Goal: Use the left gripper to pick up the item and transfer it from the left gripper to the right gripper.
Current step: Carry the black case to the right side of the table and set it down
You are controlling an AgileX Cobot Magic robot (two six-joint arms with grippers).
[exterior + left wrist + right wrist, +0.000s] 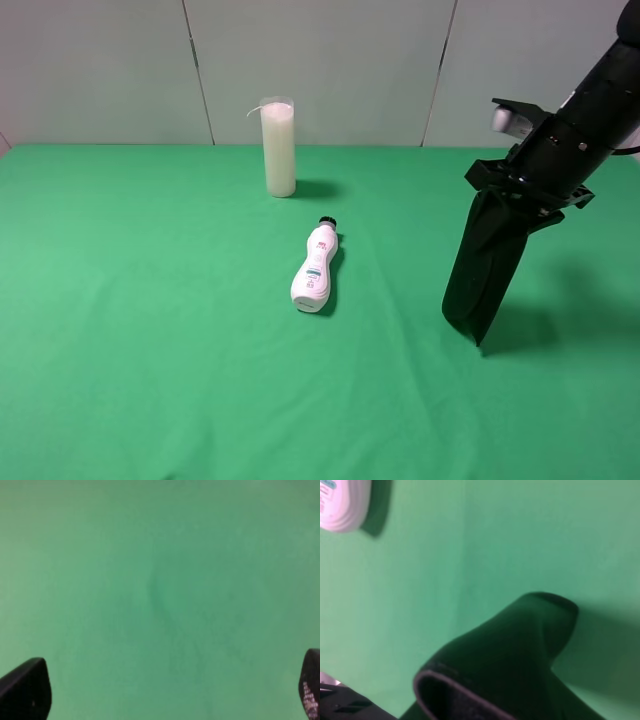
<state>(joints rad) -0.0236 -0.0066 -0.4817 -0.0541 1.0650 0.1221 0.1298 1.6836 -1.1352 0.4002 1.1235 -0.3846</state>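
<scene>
Left tool (167,692): jaws spread wide, over bare green worktop (160,580).
Candle in glass (278,148): upright, far side, left of centre.
White bottle (315,268), black cap: lying flat, mid-worktop, near candle.
Black glasses case (485,265): right side, well apart from bottle, hanging tilted, lower end close to worktop, contact unclear.
Right tool (525,185): pressed together, pinching upper end of case.

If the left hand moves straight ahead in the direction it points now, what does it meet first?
Probably the green cloth: ahead of the open left hand the wrist view shows only bare cloth. Its distance is unclear.
</scene>
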